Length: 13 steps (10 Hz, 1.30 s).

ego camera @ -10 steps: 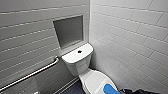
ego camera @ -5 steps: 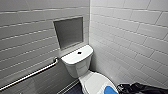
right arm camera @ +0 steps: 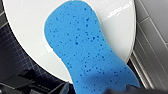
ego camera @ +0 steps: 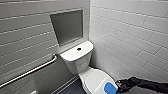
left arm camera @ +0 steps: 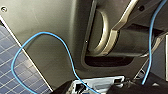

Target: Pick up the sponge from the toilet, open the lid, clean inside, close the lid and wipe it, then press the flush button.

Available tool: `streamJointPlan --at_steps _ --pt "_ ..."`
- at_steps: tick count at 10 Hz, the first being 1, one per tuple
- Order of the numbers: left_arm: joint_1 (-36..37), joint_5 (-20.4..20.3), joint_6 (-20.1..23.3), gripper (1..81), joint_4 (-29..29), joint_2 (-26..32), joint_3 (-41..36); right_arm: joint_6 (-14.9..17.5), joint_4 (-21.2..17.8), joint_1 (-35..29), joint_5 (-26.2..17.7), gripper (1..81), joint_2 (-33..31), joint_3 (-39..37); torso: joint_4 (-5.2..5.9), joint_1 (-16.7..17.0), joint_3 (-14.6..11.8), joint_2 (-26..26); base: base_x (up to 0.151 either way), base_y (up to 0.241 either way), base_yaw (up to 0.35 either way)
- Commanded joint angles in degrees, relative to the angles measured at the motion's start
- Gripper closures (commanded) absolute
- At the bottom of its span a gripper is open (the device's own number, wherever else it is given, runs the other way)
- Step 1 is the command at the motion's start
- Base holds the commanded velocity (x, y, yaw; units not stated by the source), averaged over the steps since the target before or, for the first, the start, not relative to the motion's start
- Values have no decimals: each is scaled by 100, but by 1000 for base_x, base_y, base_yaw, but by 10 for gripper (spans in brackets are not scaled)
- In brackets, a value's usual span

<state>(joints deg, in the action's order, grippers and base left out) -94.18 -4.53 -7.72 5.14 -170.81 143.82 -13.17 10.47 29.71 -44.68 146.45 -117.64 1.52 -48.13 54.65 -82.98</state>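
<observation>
The sponge (ego camera: 110, 88) lay flat on the closed lid (ego camera: 96, 80) of the toilet (ego camera: 77, 61), at the front of the lid on the side nearer the right-hand wall. In my right wrist view it was a bright blue, pitted block with a waisted outline. It lay lengthwise across the glossy white lid, and its near end appeared to overhang the rim.

The right gripper (ego camera: 120, 84) was at that near end. It was carried on a black arm (ego camera: 145, 86) that came in from the right of the head view. I could not tell whether its jaws were closed on the sponge or not, because dark shapes covered that end in the wrist view.

The flush button (ego camera: 79, 49) showed as a small dark round spot in the middle of the tank top (ego camera: 71, 55). Above the tank was a grey recessed niche (ego camera: 67, 26) in the pale tiled wall (ego camera: 130, 30). A metal grab bar (ego camera: 30, 71) ran along the left wall, and the floor (ego camera: 72, 88) beside the bowl was dark.

From the left wrist I saw a blue cable (left arm camera: 45, 40) looping over a grey body panel (left arm camera: 50, 22), with small floor tiles off to one side. The left gripper (left arm camera: 105, 86) lay at the picture's edge, and I could not tell how its jaws stood.
</observation>
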Motion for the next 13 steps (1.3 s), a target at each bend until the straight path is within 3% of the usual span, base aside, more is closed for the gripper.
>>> streamJointPlan --at_steps 1,4,8,13 --pt "-149 462 16 10 13 -23 -48 -72 262 -856 -533 10 80 -232 0 0 0 0 0 0 0" --pt "-149 462 16 10 -40 3 -47 -80 526 -909 -551 10 563 -530 0 0 2 0 0 0 0" --pt "-149 462 7 10 -49 21 -47 -72 983 -373 -463 10 1179 -1251 0 -2 2 0 0 0 0" --pt "-140 462 7 10 -31 3 -56 -81 1018 -206 -323 10 1267 -1533 0 -2 2 -2 0 0 0"
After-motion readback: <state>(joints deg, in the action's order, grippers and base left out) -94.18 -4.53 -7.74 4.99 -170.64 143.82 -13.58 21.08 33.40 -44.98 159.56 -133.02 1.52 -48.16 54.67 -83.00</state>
